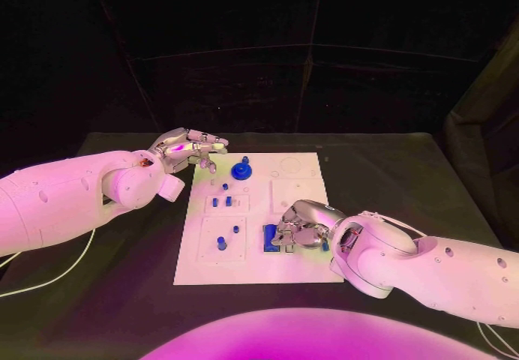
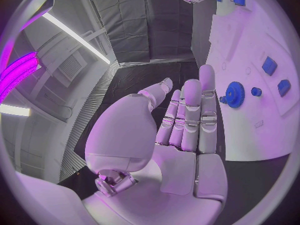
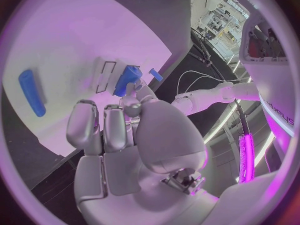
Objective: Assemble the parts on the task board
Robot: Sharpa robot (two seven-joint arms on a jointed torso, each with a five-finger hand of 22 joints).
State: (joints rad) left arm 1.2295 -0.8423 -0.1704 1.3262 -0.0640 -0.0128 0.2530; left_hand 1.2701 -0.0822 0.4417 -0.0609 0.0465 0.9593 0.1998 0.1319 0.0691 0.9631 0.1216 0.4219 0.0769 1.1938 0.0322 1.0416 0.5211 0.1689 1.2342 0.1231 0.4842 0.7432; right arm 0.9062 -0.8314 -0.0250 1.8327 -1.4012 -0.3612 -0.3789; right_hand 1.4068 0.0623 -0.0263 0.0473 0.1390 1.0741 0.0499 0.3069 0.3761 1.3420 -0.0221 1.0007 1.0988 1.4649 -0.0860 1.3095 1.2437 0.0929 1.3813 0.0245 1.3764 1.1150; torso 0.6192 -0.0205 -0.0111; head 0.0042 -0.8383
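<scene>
The white task board [image 1: 259,262] lies in the middle of the table. A blue gear [image 1: 244,171] stands near its far edge, with several small blue parts [image 1: 220,201] in front of it. My left hand [image 1: 190,146] hovers over the board's far left corner, fingers straight and apart, holding nothing; its palm [image 2: 187,120] faces the gear [image 2: 235,94]. My right hand [image 1: 303,225] is curled over the board's front right. Its thumb and a fingertip [image 3: 130,92] hover above a blue block [image 3: 127,79] that lies on the board [image 1: 271,236], holding nothing.
A long blue peg [image 3: 31,92] lies flat on the board beside my right hand. Another small blue part [image 1: 220,241] stands in the front left panel. Black table [image 1: 130,285] surrounds the board, and a white cable [image 1: 65,266] trails at the left.
</scene>
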